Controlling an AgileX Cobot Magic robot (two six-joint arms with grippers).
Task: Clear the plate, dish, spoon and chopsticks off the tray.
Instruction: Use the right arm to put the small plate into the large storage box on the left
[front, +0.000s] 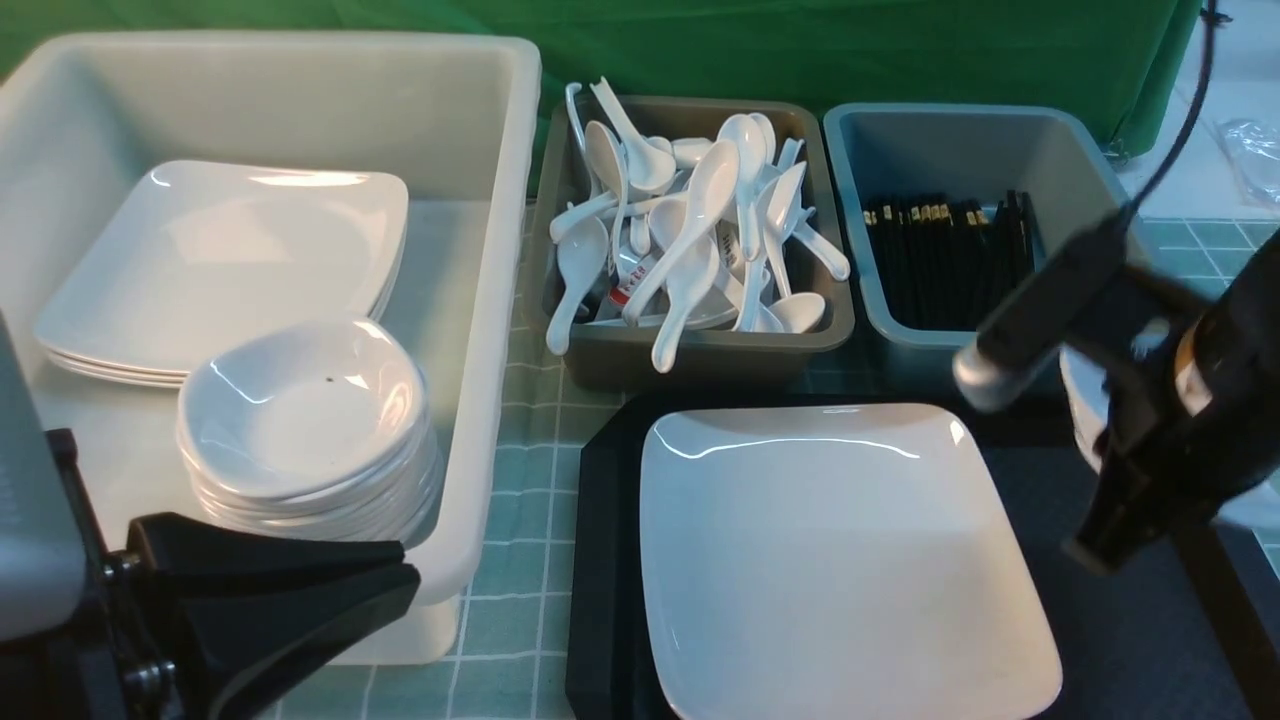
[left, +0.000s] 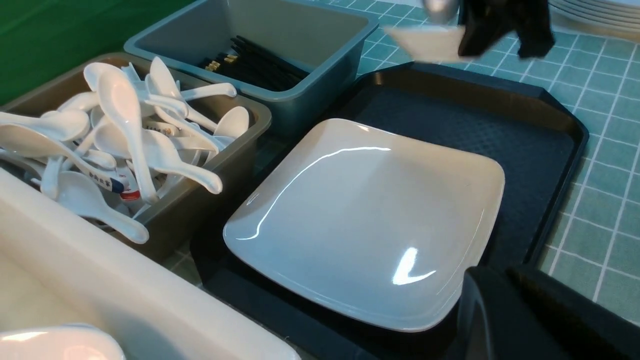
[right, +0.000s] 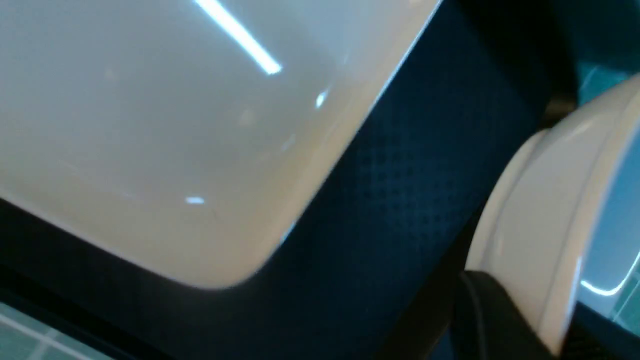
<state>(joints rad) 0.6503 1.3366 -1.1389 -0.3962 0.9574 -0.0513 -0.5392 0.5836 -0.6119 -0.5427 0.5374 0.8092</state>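
The large white square plate lies flat on the black tray, and shows too in the left wrist view and the right wrist view. My right gripper is shut on the rim of the small white dish and holds it tilted above the tray's far right part. The right wrist view shows the dish pinched between my fingers. My left gripper is shut and empty, raised at the front left, near the white tub. No spoon or chopsticks show on the tray.
A white tub on the left holds stacked plates and stacked dishes. A brown bin is full of spoons. A grey-blue bin holds black chopsticks. More plates are stacked beyond the tray.
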